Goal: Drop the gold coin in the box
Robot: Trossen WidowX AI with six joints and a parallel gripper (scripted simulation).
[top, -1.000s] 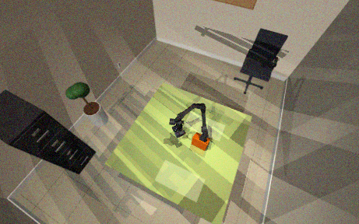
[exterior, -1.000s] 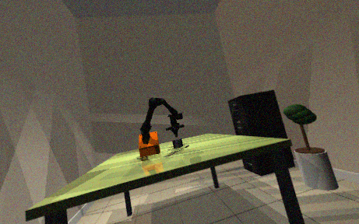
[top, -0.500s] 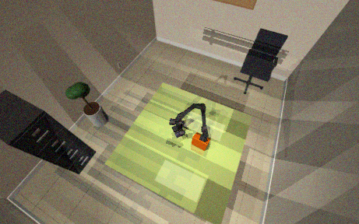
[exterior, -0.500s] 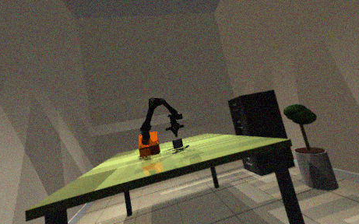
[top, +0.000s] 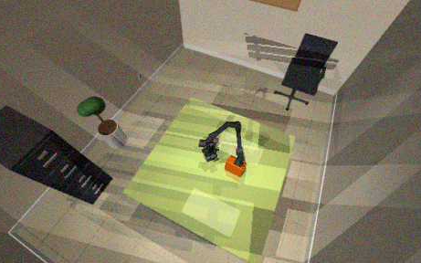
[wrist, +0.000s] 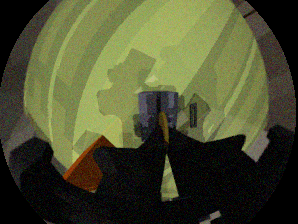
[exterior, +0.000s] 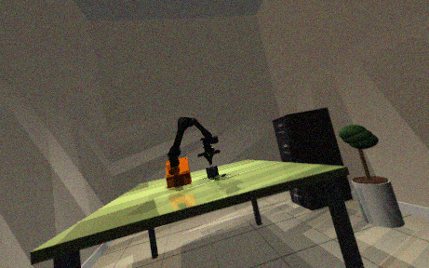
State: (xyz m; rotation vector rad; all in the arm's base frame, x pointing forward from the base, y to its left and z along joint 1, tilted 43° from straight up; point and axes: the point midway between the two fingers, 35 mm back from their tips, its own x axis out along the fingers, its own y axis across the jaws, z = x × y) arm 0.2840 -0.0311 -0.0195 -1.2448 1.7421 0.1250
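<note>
The thin gold coin (wrist: 164, 126) shows nearly edge-on in the wrist view. My gripper (wrist: 160, 127) (exterior: 210, 163) is shut on it. The coin reaches out past the fingertips and covers part of the near side of the grey box (wrist: 146, 106) (exterior: 212, 172). The box's slot is a dark line along the lid, and the coin's tip appears slightly right of it. In the exterior view the fingertips are just above the box. The dark holder (wrist: 193, 123) stands right of the box in the wrist view, without the coin. The coin is too small to see in the top and exterior views.
The orange base block (top: 235, 167) (exterior: 179, 173) (wrist: 86, 169) stands close to the box, under the arm's foot. The light-green table top (top: 163, 183) (exterior: 111, 211) carries the arm, with shadows around the box. A cabinet, a potted plant and a chair stand away from the table.
</note>
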